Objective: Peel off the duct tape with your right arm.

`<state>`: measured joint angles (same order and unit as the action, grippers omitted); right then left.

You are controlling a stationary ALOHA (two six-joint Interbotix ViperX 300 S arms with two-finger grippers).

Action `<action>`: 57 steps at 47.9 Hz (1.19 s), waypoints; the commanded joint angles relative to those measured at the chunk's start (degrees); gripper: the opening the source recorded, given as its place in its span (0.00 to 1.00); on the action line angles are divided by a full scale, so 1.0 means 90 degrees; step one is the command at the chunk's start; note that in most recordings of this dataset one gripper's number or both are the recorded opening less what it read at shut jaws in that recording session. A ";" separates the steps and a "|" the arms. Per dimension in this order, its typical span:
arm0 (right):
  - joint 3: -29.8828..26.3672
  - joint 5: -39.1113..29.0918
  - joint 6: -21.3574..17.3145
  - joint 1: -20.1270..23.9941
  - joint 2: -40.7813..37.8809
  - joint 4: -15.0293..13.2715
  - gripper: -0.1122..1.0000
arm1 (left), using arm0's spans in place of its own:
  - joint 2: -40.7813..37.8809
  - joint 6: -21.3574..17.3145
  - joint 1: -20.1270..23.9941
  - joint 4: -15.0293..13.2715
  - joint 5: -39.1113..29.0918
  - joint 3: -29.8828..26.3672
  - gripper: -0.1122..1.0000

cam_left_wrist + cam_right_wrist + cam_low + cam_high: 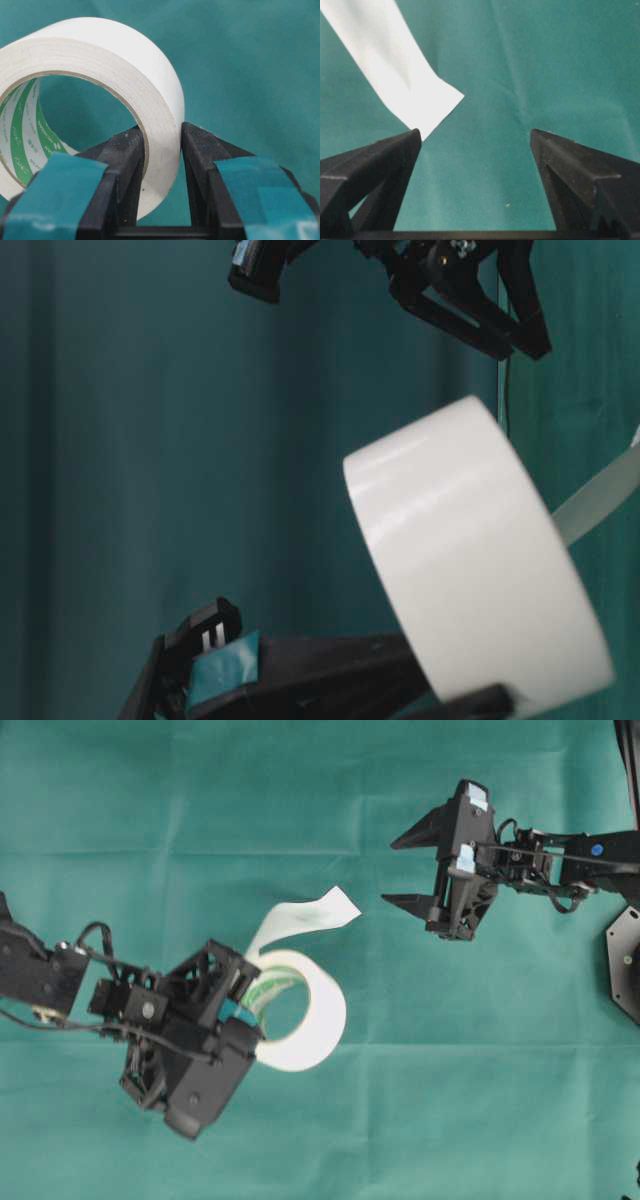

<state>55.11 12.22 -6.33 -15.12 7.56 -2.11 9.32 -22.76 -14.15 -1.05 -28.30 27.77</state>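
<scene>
The duct tape (318,1010) is held clear of the green-covered tabletop (480,1100) by the left tool (162,150), whose two teal-padded fingers (55,195) are clamped across the roll's wall — one inside the core, one on the outer face. Green-and-white print is seen on the inner core (30,135); through the core only green cloth is seen. A peeled strip (305,915) hangs down from the roll toward the right tool (405,870). That tool's pointed jaws are spread wide apart and nothing is gripped — the strip's free end (427,107) lies just beyond its one fingertip (405,145).
</scene>
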 commanded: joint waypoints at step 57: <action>0.0449 0.0332 -0.0225 0.0283 0.0195 0.0000 0.72 | 0.0586 -0.0947 0.1563 0.0010 -0.0762 0.0098 0.29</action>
<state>59.50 14.68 -8.35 -12.74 8.26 -2.11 13.80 -31.64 1.14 -0.79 -35.42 28.92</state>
